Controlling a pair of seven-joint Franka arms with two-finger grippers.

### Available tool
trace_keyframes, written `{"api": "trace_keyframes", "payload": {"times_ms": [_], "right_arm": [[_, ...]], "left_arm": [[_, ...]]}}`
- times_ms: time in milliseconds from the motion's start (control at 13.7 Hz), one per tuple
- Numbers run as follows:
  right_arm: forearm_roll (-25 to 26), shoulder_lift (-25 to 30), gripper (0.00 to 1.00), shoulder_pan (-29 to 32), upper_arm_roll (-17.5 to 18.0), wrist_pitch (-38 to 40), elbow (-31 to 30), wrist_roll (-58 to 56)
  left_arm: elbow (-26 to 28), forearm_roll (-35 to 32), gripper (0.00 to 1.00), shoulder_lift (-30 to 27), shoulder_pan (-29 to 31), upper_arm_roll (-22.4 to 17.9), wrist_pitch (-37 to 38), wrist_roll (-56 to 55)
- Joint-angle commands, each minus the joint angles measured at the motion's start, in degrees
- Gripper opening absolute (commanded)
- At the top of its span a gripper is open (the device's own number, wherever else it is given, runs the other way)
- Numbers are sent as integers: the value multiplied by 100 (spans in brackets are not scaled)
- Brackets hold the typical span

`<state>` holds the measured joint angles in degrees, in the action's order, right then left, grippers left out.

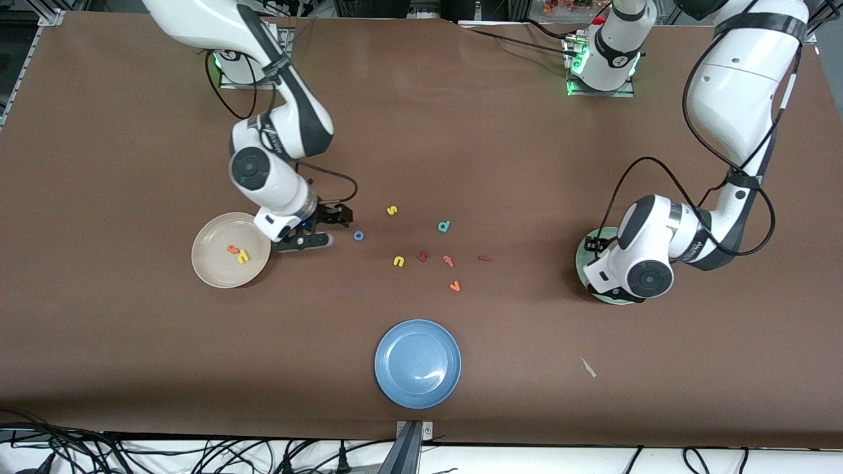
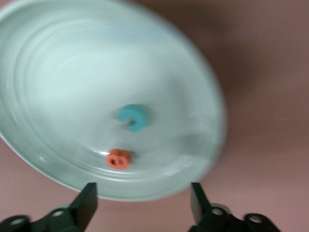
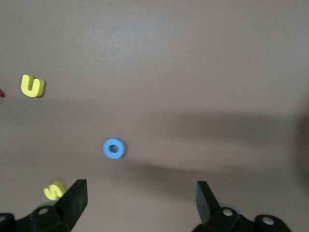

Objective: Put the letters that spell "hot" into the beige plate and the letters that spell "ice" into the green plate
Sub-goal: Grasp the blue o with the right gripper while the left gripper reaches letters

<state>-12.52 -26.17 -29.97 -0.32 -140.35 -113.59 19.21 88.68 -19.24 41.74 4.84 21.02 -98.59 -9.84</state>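
Right hand (image 1: pixel 329 227) low beside beige plate (image 1: pixel 209 266) that holds yellow "h" (image 1: pixel 243 257) and orange "t" (image 1: pixel 232 249); blue "o" (image 1: pixel 359 235) just beside hand.

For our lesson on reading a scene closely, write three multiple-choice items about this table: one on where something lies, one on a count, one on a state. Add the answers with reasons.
1. Where is the blue "o"?
A. In the beige plate
B. On the bare table beside the right gripper
C. In the blue plate

2. How many letters lie in the green plate?
A. None
B. Two
C. Four

3. What state is the left gripper in?
A. Open, holding nothing
B. Shut on the teal "c"
C. Shut on the plate rim

Answers:
1 B: the ring lies on the brown table close to the right gripper, outside the beige plate.
2 B: the left wrist view shows only the teal "c" and the orange "e" in it.
3 A: its fingers stand wide apart over the plate with nothing between them.
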Motion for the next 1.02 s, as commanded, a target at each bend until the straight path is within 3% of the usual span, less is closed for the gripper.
{"api": "trace_keyframes", "payload": {"times_ms": [0,219,511,948], "right_arm": [[248,-344,100,-272,-56,-308,118,1072],[583,-739,99,-413,-56,-274,538,1988],[628,-1030,96,-422,-56,173,1066,2201],[768,-1224,86,-422,-56,192,1234,2333]], "left_arm": [[-219,-106,100,-184,-342,392,226,-298],[-596,393,100,131,-904,500,148,-737],[-721,386,100,387,-1205,473,-440,-827],[-729,351,100,467,-1765,456,-1047,789]]}}
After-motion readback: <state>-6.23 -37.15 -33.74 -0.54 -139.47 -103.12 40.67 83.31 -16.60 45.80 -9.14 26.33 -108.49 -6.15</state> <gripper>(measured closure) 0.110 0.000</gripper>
